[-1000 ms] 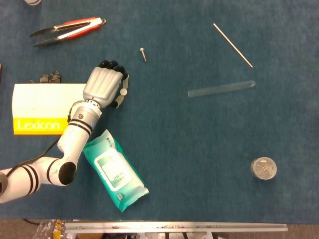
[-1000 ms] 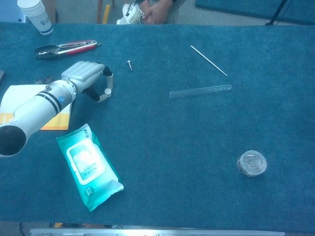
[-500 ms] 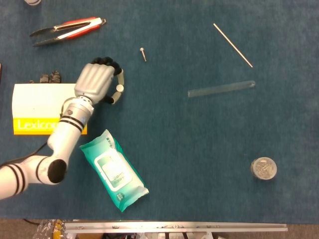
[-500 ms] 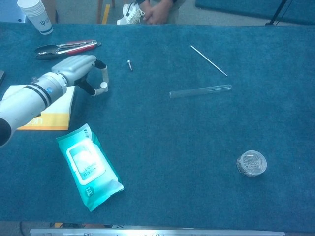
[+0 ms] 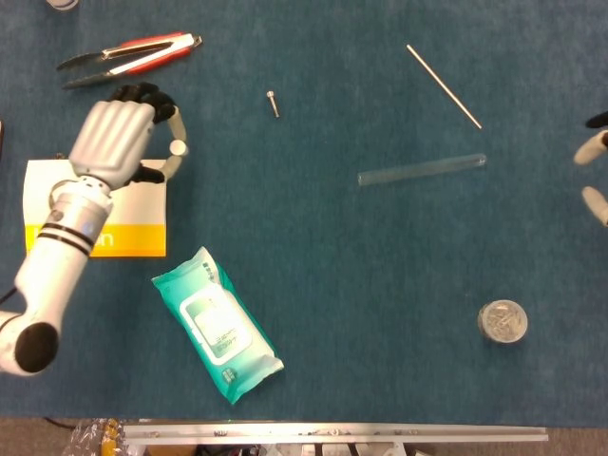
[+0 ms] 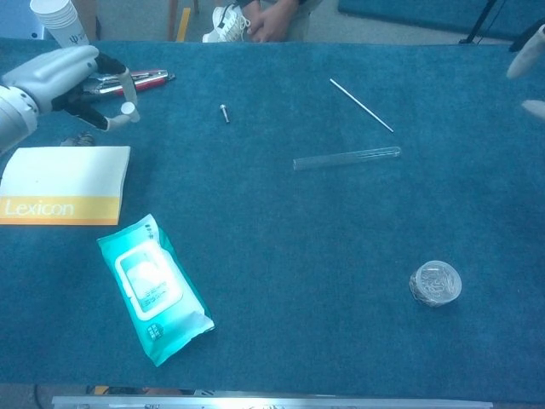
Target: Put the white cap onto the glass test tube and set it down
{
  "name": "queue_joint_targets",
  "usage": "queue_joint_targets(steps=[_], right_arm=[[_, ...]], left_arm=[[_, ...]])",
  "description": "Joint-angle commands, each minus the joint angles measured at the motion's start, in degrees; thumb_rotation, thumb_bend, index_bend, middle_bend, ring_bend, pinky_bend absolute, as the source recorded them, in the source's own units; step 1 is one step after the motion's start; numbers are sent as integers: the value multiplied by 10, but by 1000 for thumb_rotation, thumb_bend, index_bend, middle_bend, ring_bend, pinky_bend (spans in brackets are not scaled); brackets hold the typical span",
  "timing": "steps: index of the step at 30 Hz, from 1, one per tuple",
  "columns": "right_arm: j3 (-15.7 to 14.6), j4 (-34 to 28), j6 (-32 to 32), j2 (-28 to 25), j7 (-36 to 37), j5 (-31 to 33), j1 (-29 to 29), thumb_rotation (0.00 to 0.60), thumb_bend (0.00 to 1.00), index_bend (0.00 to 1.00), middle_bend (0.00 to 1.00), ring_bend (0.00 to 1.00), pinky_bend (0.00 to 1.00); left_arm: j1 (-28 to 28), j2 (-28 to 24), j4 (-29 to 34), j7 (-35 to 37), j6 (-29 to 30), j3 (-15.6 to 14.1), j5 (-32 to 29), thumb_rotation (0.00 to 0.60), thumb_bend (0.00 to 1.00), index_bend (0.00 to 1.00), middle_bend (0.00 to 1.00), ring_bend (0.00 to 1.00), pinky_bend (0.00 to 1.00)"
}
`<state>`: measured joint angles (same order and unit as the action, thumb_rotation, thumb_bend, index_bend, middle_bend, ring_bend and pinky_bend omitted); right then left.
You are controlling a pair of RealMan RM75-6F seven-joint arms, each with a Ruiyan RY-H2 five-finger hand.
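Observation:
My left hand (image 5: pixel 112 141) hangs over the table's left side, above the corner of the yellow and white box. It pinches the small white cap (image 5: pixel 177 147) between thumb and finger; the chest view shows the cap (image 6: pixel 128 108) at the tips of the hand (image 6: pixel 56 75). The glass test tube (image 5: pixel 423 170) lies flat right of centre, far from that hand, and also shows in the chest view (image 6: pixel 347 158). Only fingertips of my right hand (image 5: pixel 594 176) show at the right edge, spread apart and holding nothing, right of the tube.
A thin metal rod (image 5: pixel 444 85) lies behind the tube. A small screw (image 5: pixel 274 103) and red-handled tongs (image 5: pixel 128 55) lie at the back left. The Lexicon box (image 5: pixel 95 209), a green wipes pack (image 5: pixel 217 323), a clear round tub of small metal clips or pins and a paper cup (image 6: pixel 61 21) sit around.
My left hand has risen and swung left and back with the cap, uncovering the box. Fingertips of my right hand have come in at the right edge.

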<state>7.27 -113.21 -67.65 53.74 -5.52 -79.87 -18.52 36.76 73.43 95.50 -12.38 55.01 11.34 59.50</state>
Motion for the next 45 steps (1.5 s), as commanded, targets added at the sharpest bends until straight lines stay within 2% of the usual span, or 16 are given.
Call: queue_joint_targets(steps=[1, 11, 20, 35, 45], right_arm=[[5, -2, 30, 22, -42, 18, -28, 600, 268, 449, 278, 196, 355], [18, 6, 80, 93, -158, 90, -94, 600, 268, 449, 267, 136, 251], [18, 36, 98, 149, -227, 173, -137, 600, 268, 449, 265, 128, 243], [14, 139, 114, 255, -291, 264, -202, 600, 263, 449, 266, 122, 237], [19, 198, 121, 324, -349, 346, -255, 600, 261, 449, 266, 119, 234]], left_arm=[[-13, -25, 25, 6, 16, -6, 16, 600, 328, 513, 308, 149, 131], [-38, -84, 82, 11, 48, -18, 48, 600, 328, 515, 308, 149, 131], [-51, -123, 104, 22, 61, -19, 57, 600, 328, 515, 307, 149, 131], [-62, -141, 110, 35, 68, -24, 68, 600, 328, 516, 305, 148, 131], [-66, -147, 108, 46, 68, -27, 80, 600, 328, 516, 305, 148, 131]])
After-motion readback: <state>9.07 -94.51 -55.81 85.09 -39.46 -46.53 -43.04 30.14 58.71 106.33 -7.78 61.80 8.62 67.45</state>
